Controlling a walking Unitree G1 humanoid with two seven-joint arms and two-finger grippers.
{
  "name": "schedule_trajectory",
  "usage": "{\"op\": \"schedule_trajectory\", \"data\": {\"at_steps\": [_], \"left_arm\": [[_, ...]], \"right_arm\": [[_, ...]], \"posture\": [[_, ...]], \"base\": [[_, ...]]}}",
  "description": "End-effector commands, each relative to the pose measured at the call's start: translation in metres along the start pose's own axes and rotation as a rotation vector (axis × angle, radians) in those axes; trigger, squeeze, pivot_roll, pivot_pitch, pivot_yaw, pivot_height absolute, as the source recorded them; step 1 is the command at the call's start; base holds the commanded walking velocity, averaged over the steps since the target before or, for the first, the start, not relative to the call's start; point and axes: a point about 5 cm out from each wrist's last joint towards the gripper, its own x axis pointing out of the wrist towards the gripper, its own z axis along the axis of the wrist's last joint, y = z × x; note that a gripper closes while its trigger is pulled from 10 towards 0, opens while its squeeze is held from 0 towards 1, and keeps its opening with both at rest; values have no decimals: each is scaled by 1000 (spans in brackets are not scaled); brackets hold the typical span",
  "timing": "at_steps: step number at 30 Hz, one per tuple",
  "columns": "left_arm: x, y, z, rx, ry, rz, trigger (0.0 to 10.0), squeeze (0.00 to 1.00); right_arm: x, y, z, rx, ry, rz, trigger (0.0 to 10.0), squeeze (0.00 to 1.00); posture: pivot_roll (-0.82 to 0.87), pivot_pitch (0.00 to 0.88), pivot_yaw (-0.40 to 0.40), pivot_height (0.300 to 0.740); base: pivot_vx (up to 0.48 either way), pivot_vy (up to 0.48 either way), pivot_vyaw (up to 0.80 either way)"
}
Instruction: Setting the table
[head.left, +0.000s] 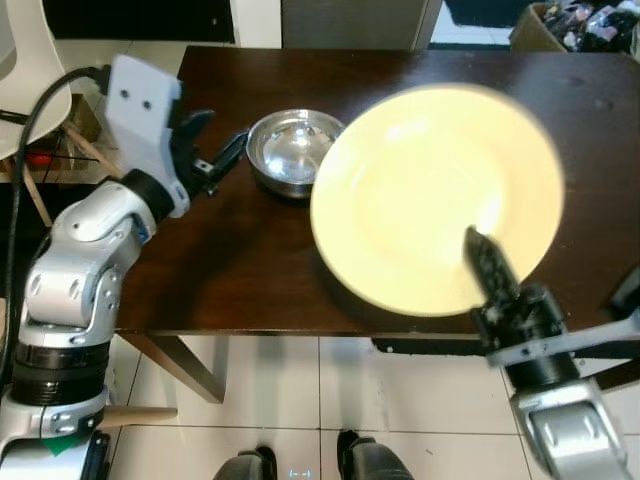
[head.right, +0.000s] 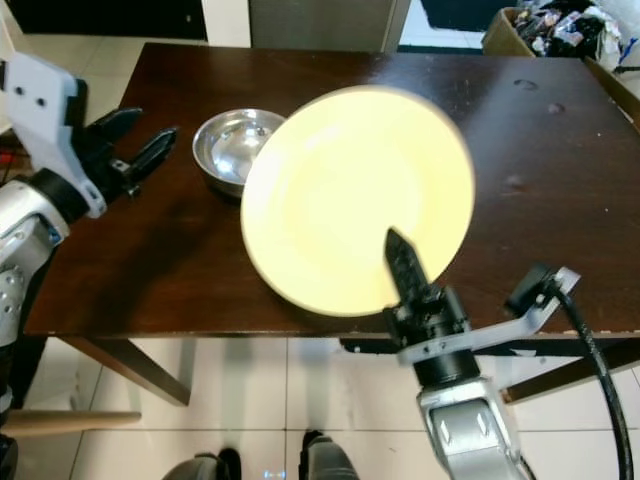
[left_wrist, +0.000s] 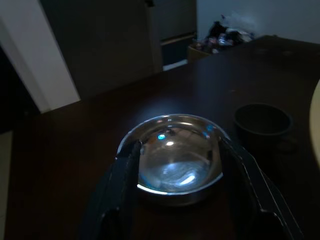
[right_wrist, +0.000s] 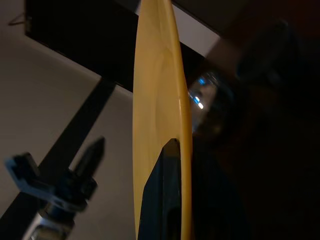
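A home dining area, by the look of it: a dark wooden tabletop (head.left: 250, 250) stands on a white tiled floor (head.left: 300, 390); a pale chair (head.left: 25, 80) sits at its left end; a box of cluttered household items (head.left: 585, 25) rests in the far right corner; a steel bowl (head.left: 293, 150) and yellow plate (head.left: 435, 195) suggest mealtime.

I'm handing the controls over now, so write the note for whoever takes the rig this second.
Right gripper: shut on the rim of the yellow plate, held in the air over the dark table, near its front edge.
Left gripper: open, empty, pointed at the steel bowl from the bowl's left, not touching it.
A dark cup stands to the right of the bowl.
Done: bowl and cup are on the table.
Left: set the plate down flat; probably place the bowl.
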Motion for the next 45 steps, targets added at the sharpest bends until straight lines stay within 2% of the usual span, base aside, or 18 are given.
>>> {"op": "schedule_trajectory", "data": {"at_steps": [1,7,11,15,18,19,21,27,31,32,34,38,40,45], "left_arm": [[1,0,-2,11,8,-8,10000,0],[3,0,-2,19,9,-10,10000,0],[5,0,-2,24,7,-11,10000,0],[7,0,-2,20,2,-11,10000,0],[8,-1,-1,21,-2,-13,10000,0],[8,-1,-1,21,-2,-13,10000,0],[7,-1,-1,24,-2,-12,10000,0],[6,1,-2,25,0,-4,10000,0],[6,-1,-3,24,0,-4,10000,0],[5,-1,-3,22,1,-2,10000,0],[5,-2,-4,21,2,-2,10000,0],[5,-3,-4,17,3,-4,10000,0],[5,-4,-4,14,3,-6,10000,0],[5,-4,-4,14,4,-6,10000,0]], "right_arm": [[-6,-6,-4,1,16,-34,10000,0],[-16,-31,-9,107,4,-142,10000,0],[-19,-38,-12,114,11,-175,10000,0],[-15,-45,-17,106,34,-223,10000,0],[-5,-50,-19,163,26,-237,10000,0],[-5,-50,-19,163,26,-237,10000,0],[5,-52,-21,178,48,-225,10000,0],[22,-62,-32,94,151,-253,10000,0],[24,-63,-37,109,192,-248,10000,0],[19,-65,-43,101,245,-242,10000,0],[16,-67,-45,92,264,-246,10000,0],[15,-71,-45,124,259,-263,10000,0],[21,-73,-39,169,220,-264,10000,0],[30,-76,-35,196,187,-265,10000,0]], "posture": [[-118,136,94,740],[-116,134,96,740],[-114,136,95,740],[-117,138,93,740],[-111,137,92,740],[-111,137,92,740],[-108,137,88,740],[-102,138,82,740],[-98,140,79,740],[-100,140,75,740],[-100,140,75,740],[-101,143,74,740],[-101,143,74,740],[-94,146,75,740]], "base": [[0,0,0],[0,0,0],[0,0,0],[0,0,0],[0,0,0],[0,0,0],[0,0,0],[0,0,0],[0,0,0],[0,0,0],[0,0,0],[0,0,0],[0,0,0],[0,0,0]]}}
